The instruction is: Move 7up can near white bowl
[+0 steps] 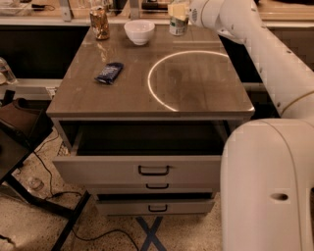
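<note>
The arm (265, 54) is smooth glossy white, built of rounded shells, with a thin tan ring (296, 98) at the right edge and a small dark oval recess (279, 196) lower right. Its pale claw (179, 10) sits at top centre of the frame.

The single camera looks down and forward from high in front of the counter (122, 100), near enough that the arm (265, 186) fills the right foreground. The gripper (177, 10) sits at the counter's far edge, at the top of the view.
</note>
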You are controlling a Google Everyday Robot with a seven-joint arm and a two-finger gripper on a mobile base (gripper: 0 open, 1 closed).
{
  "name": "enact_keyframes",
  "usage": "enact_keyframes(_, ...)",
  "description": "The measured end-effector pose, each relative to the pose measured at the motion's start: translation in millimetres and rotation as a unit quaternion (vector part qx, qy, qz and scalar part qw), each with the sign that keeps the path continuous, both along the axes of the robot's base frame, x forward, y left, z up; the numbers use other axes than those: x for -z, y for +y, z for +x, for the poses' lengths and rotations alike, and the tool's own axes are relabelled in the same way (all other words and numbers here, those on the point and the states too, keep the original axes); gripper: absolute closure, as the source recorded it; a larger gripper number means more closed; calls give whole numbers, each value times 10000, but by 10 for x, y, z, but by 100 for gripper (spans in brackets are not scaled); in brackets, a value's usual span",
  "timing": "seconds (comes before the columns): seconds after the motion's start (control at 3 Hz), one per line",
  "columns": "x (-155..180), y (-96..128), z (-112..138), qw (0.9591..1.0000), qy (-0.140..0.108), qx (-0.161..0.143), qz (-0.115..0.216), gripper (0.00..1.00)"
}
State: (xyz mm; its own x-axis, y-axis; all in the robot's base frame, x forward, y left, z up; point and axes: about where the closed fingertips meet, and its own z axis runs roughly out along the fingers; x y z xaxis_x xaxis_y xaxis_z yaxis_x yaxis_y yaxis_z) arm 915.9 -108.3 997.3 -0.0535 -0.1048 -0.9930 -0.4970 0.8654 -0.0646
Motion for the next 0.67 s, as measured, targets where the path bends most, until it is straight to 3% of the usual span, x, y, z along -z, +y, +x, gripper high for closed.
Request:
enact_keyframes(0.33,221,-19,247,9999,-67,85,-18,100)
enact_keyframes(0.67,405,-16,404,9994,-77,182,-292,100)
